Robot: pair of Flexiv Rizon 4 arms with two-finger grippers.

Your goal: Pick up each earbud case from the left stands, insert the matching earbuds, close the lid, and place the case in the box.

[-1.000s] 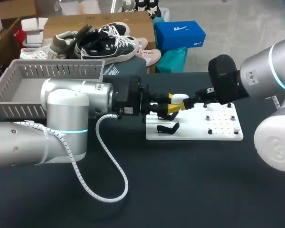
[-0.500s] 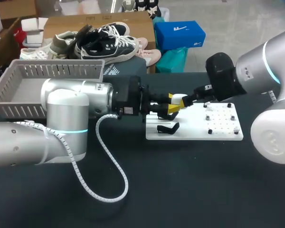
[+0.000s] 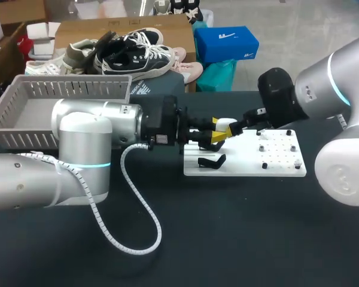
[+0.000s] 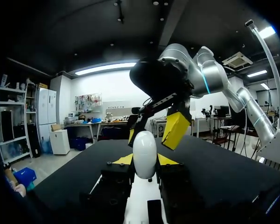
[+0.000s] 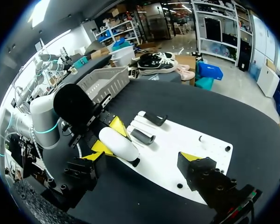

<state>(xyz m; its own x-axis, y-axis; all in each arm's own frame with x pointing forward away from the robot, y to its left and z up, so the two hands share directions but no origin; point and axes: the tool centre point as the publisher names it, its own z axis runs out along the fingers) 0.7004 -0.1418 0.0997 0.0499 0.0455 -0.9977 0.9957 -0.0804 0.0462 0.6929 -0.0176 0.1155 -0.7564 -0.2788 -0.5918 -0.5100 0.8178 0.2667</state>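
above the white board point(image 3: 275, 168), the left gripper point(image 3: 217, 134) pinches the white earbud case point(image 3: 226, 124). the right gripper point(image 3: 236, 128) hangs spread at the case's free end. opening the lid seems the step in hand, and the next move calls for a careful catch on its edge.

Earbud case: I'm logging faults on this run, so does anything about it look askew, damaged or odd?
Nothing damaged or spilled. The earbud case sits straight in the left gripper, closed. One oddity: it lies near one finger of the open right gripper, not midway.
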